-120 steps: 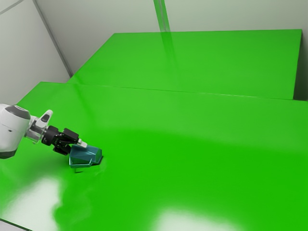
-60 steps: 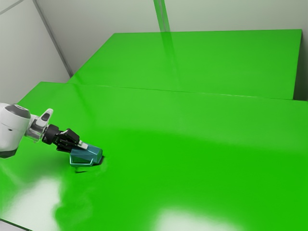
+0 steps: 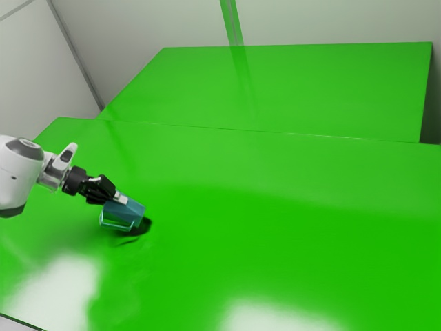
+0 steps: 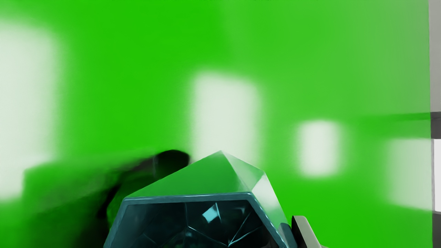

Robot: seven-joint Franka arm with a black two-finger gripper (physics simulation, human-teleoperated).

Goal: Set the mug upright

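Have mug (image 3: 129, 211) in gripper (image 3: 122, 198), clamped at the mouth end of a side wall, toward the exterior view's left part of green table (image 3: 275, 227). Reading from both views: closed on the wall, with a pale fingertip (image 4: 306, 230) along the outside in the wrist view. Can't make out the opposite fingertip, hidden at the mug.

Orientation: tipped over, well short of upright. In the exterior view, see long axis running mostly left to right, dipping a little toward the base. Mouth toward the exterior view's left, facing back to arm (image 3: 15, 172); base toward the exterior view's right. In the wrist view, looking straight into the open mouth, rim (image 4: 186, 197) toward the hand, outer walls narrowing away from the gripper.

Dark shadow (image 3: 142, 228) below the base end. Can't tell if touching the table there.
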